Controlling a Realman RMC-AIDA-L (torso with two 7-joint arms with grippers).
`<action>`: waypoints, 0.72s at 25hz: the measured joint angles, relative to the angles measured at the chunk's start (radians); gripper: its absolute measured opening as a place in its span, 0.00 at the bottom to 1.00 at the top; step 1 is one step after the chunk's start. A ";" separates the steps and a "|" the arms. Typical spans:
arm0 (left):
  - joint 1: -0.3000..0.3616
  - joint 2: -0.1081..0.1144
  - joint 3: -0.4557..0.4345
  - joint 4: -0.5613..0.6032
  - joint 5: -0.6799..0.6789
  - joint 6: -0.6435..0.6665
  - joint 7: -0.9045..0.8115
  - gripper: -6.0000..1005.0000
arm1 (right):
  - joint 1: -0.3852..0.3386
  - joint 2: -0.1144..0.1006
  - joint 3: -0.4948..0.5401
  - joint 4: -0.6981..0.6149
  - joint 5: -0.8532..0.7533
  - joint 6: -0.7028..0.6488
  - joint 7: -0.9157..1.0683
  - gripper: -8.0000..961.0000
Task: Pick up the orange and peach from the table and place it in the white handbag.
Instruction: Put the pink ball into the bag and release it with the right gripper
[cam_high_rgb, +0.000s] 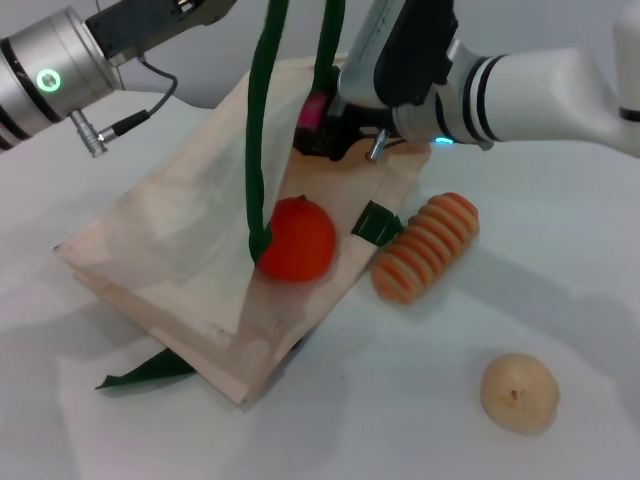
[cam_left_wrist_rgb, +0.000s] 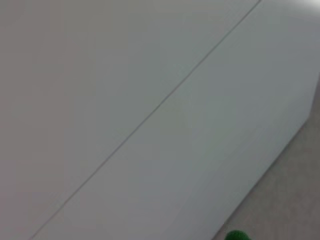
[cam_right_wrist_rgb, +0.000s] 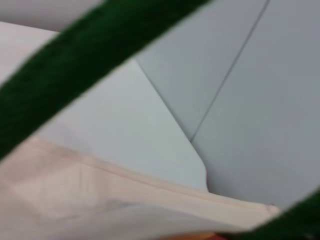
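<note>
The white handbag (cam_high_rgb: 190, 250) lies on the table with its mouth held open, and its green handles (cam_high_rgb: 258, 130) rise taut out of the top of the head view. The orange (cam_high_rgb: 297, 240) rests inside the bag's mouth. My right gripper (cam_high_rgb: 322, 128) is at the far end of the bag's mouth, shut on the peach (cam_high_rgb: 314, 108), of which only a magenta-pink sliver shows. My left arm (cam_high_rgb: 60, 65) reaches in from the upper left toward the handles; its gripper end runs out of the picture. The right wrist view shows the bag's cream rim (cam_right_wrist_rgb: 125, 185) and a green strap (cam_right_wrist_rgb: 75, 75).
A ribbed orange-and-cream piece (cam_high_rgb: 427, 248) lies just right of the bag. A tan round fruit with a dimple (cam_high_rgb: 518, 393) sits at the front right. A loose green strap end (cam_high_rgb: 145, 372) lies by the bag's front corner. The left wrist view shows a pale wall and a small green thing at the bottom edge.
</note>
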 joint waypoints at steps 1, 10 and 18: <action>0.003 0.000 -0.002 0.000 0.000 0.005 0.000 0.13 | 0.000 0.000 0.001 0.005 0.000 0.000 -0.008 0.59; 0.048 0.018 -0.009 0.000 -0.005 0.028 -0.004 0.13 | -0.008 -0.008 0.002 0.023 -0.003 -0.097 0.000 0.75; 0.071 0.032 -0.011 0.001 -0.006 0.039 -0.008 0.13 | -0.055 -0.017 0.008 -0.031 0.000 -0.172 0.031 0.92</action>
